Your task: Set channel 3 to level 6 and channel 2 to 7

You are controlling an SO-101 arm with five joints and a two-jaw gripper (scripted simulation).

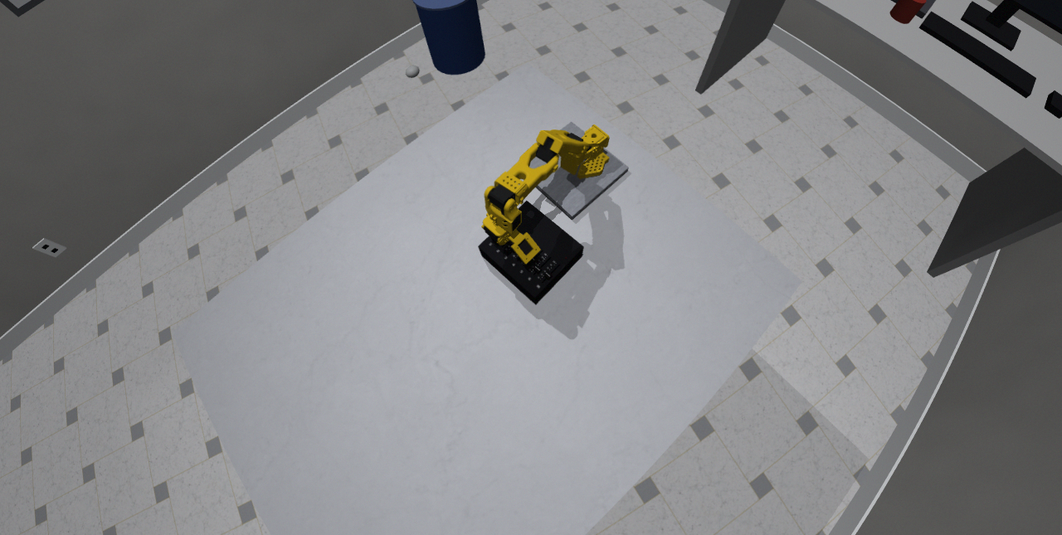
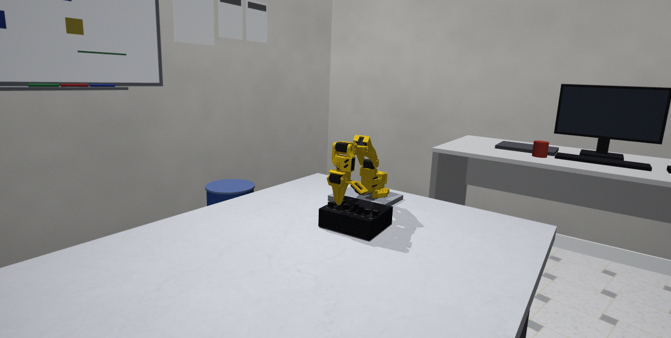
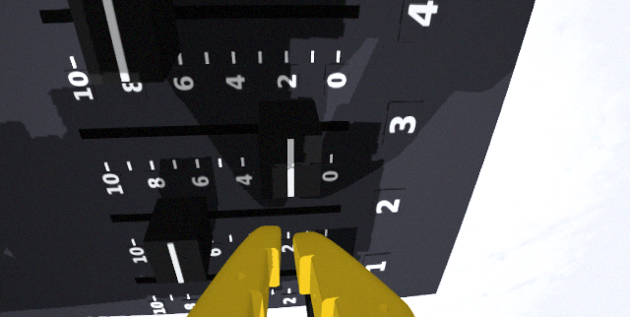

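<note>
Yellow end effector [image 3: 286, 253], pinched together, above matte-black lighting desk [image 3: 443, 125].

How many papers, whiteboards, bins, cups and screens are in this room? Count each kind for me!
Papers on the wall: 3
Whiteboard: 1
Blue bin: 1
Red cup: 1
Screen: 1
Total: 7
</note>
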